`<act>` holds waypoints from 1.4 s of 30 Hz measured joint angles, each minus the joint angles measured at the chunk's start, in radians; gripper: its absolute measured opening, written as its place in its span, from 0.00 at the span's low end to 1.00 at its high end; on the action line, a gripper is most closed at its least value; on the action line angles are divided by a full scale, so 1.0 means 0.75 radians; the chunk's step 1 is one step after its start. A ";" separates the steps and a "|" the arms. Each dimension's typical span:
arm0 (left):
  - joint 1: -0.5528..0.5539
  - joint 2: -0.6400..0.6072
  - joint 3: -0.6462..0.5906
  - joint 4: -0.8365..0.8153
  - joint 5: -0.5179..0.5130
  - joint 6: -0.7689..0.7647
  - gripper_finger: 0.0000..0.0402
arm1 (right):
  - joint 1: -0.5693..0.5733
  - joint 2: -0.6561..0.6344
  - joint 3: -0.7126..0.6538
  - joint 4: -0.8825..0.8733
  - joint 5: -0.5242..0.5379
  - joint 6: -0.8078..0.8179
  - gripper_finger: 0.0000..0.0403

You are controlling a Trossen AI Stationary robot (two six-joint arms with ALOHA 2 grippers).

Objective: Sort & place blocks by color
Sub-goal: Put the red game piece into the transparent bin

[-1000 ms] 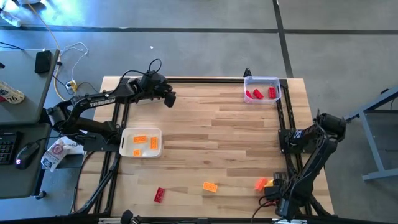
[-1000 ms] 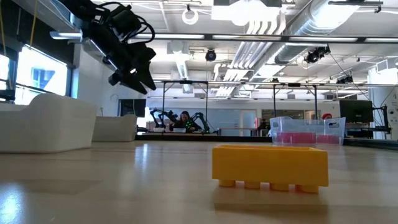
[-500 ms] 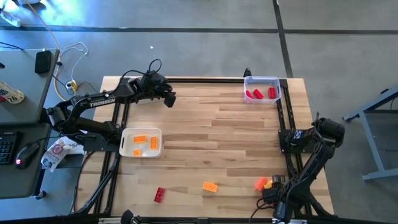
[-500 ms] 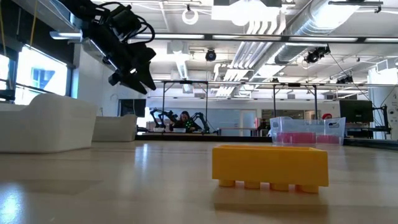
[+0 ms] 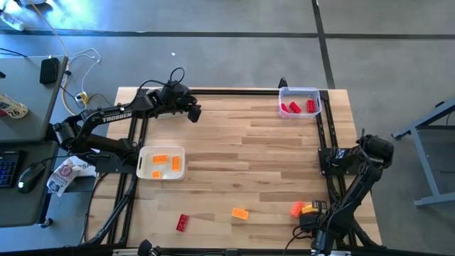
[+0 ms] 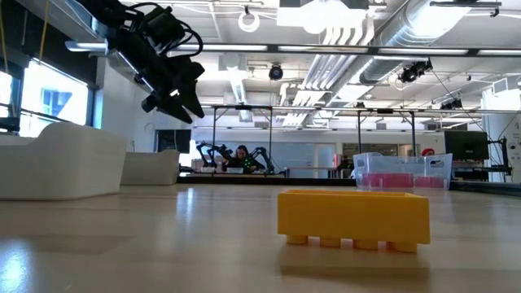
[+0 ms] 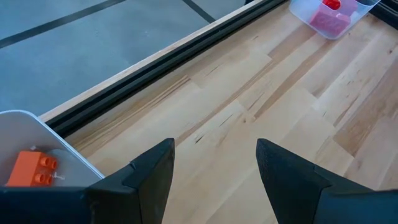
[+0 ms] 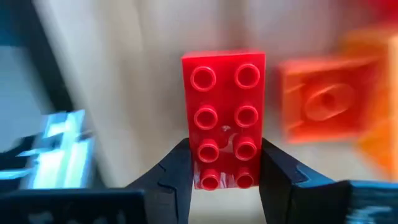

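My right gripper is at the table's near right corner, shut on a red block whose studs face the wrist camera. Orange blocks lie right beside it. My left gripper hangs open above the far left of the table, holding nothing. A red block and an orange block lie loose near the front edge. The orange one shows large in the low view. A white tray holds orange blocks, and a clear tray holds red ones. My right gripper pinches the red block's two long sides between its two fingers, at one end of the block. The fingers point down and lie across the block, which has its studs up. I cannot tell whether it is lifted off the table.
The dark frame rails run along the table's edges, one close to my right arm. An orange block lies just beside the held red one. The middle of the wooden table is bare.
My right arm has shifted slightly toward the table's near edge, over the blocks at the near right corner.
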 joint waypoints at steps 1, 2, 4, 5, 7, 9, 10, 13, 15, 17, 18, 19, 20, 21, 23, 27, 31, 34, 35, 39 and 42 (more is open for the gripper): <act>0.000 0.000 0.000 0.001 0.000 0.000 0.53 | 0.003 -0.005 0.021 -0.002 0.001 0.014 0.28; 0.000 0.000 0.000 0.001 0.000 0.000 0.53 | 0.005 -0.018 0.038 -0.007 0.014 0.021 0.28; 0.000 0.000 0.000 0.003 0.000 0.000 0.53 | 0.005 -0.037 0.068 -0.028 0.027 0.046 0.28; 0.000 0.000 0.000 0.003 0.001 0.000 0.53 | 0.002 -0.037 0.076 -0.035 0.041 0.062 0.28; 0.000 0.000 0.000 0.009 0.005 0.001 0.53 | -0.001 -0.043 0.092 -0.076 0.081 0.092 0.28; 0.000 0.000 0.000 0.009 0.005 0.010 0.53 | -0.008 -0.047 0.121 -0.094 0.133 0.117 0.28; 0.000 0.000 0.000 0.009 0.005 0.011 0.53 | -0.010 -0.047 0.131 -0.111 0.158 0.125 0.28; 0.000 0.000 0.000 0.009 0.005 0.023 0.53 | -0.038 -0.047 0.146 -0.189 0.239 0.129 0.28; -0.001 0.000 0.000 0.009 0.006 0.034 0.53 | -0.064 -0.049 0.163 -0.232 0.298 0.129 0.28; -0.001 0.000 0.000 0.009 0.008 0.036 0.53 | -0.099 -0.049 0.166 -0.293 0.342 0.129 0.28; -0.001 0.000 0.000 0.009 0.016 0.036 0.53 | -0.118 -0.049 0.168 -0.330 0.361 0.129 0.28; -0.001 0.000 0.000 0.009 0.028 0.036 0.53 | -0.142 -0.049 0.168 -0.366 0.377 0.136 0.28; -0.001 0.000 0.000 0.008 0.036 0.040 0.53 | -0.168 -0.049 0.169 -0.395 0.388 0.148 0.28; -0.001 0.000 0.000 0.008 0.041 0.046 0.53 | -0.199 -0.049 0.170 -0.429 0.397 0.163 0.28; -0.002 0.000 0.000 0.008 0.041 0.049 0.53 | -0.270 -0.049 0.170 -0.500 0.405 0.165 0.28; -0.002 0.000 -0.001 0.008 0.045 0.064 0.53 | -0.423 -0.049 0.170 -0.567 0.421 0.050 0.28; -0.002 0.000 -0.001 0.007 0.046 0.089 0.53 | -0.586 -0.049 0.170 -0.628 0.454 -0.049 0.28; -0.002 0.000 -0.001 0.006 0.046 0.095 0.53 | -0.709 -0.049 0.170 -0.682 0.459 -0.108 0.28; -0.002 0.000 -0.001 0.006 0.046 0.095 0.53 | -0.748 -0.049 0.170 -0.694 0.460 -0.124 0.28; -0.002 0.000 -0.001 -0.008 0.046 0.096 0.53 | -0.902 -0.049 0.170 -0.764 0.477 -0.187 0.28; -0.002 0.000 -0.001 -0.030 0.046 0.096 0.53 | -1.016 -0.050 0.170 -0.828 0.529 -0.238 0.28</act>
